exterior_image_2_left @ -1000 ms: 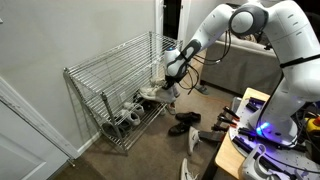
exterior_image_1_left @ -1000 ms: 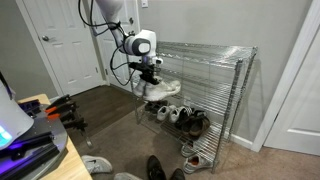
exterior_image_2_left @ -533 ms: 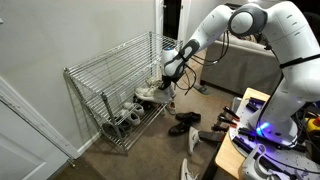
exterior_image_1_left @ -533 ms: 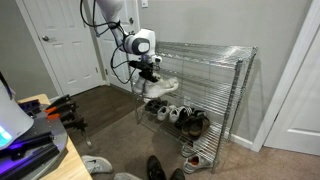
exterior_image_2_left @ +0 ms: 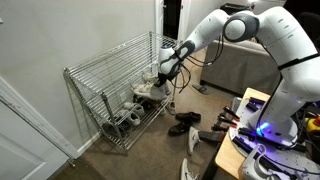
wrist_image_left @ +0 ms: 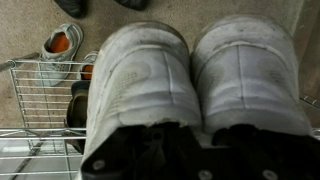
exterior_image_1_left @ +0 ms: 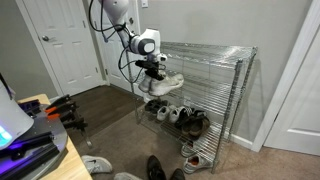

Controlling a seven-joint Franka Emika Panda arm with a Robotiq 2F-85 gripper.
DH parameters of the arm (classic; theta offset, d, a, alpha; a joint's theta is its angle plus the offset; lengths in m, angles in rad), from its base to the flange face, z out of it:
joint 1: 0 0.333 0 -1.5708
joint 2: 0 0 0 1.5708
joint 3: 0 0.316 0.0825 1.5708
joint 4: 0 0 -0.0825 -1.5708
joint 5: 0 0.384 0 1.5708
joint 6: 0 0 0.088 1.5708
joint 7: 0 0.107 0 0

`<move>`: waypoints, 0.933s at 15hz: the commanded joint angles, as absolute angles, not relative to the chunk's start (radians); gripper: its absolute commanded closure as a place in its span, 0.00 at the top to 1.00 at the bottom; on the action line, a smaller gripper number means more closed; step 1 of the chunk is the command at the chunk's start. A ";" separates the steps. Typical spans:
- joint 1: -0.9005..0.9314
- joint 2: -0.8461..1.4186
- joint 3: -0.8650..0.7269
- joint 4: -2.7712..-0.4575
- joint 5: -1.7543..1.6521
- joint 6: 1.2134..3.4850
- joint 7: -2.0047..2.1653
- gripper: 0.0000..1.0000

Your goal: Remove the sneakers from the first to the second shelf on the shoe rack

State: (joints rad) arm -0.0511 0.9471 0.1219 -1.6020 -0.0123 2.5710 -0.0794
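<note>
The white sneakers (exterior_image_1_left: 165, 86) (exterior_image_2_left: 149, 92) hang side by side from my gripper (exterior_image_1_left: 152, 70) (exterior_image_2_left: 163, 76), which is shut on their inner collars. They are at the far end of the shoe rack (exterior_image_1_left: 238, 90) (exterior_image_2_left: 72, 100), below the first tier (exterior_image_1_left: 205, 50) (exterior_image_2_left: 115, 58) and about level with the second shelf (exterior_image_1_left: 205, 88). In the wrist view both sneakers (wrist_image_left: 140, 80) fill the frame, heels pointing away. The dark gripper (wrist_image_left: 196, 148) sits at the bottom edge between their openings. A wire grid (wrist_image_left: 30, 95) shows at the left.
Several shoes (exterior_image_1_left: 182, 117) (exterior_image_2_left: 125, 118) sit on a lower tier. Black shoes (exterior_image_1_left: 155, 167) (exterior_image_2_left: 183, 123) lie on the carpet by the rack. A table with equipment (exterior_image_1_left: 40, 140) (exterior_image_2_left: 265, 130) stands nearby. A white door (exterior_image_1_left: 65, 45) is behind the arm.
The gripper has carried the sneakers a little further toward the rack's end. Its grip has not changed.
</note>
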 commanded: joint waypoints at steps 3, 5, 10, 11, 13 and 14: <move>-0.049 1.071 0.122 -1.485 0.005 2.675 -0.114 0.05; -0.037 1.092 0.117 -1.469 -0.001 2.690 -0.105 0.05; -0.034 1.088 0.117 -1.474 0.000 2.703 -0.105 0.05; -0.034 1.087 0.116 -1.481 -0.001 2.730 -0.104 0.05; -0.040 1.088 0.127 -1.487 0.005 2.779 -0.108 0.05; -0.041 1.099 0.131 -1.477 0.005 2.797 -0.111 0.05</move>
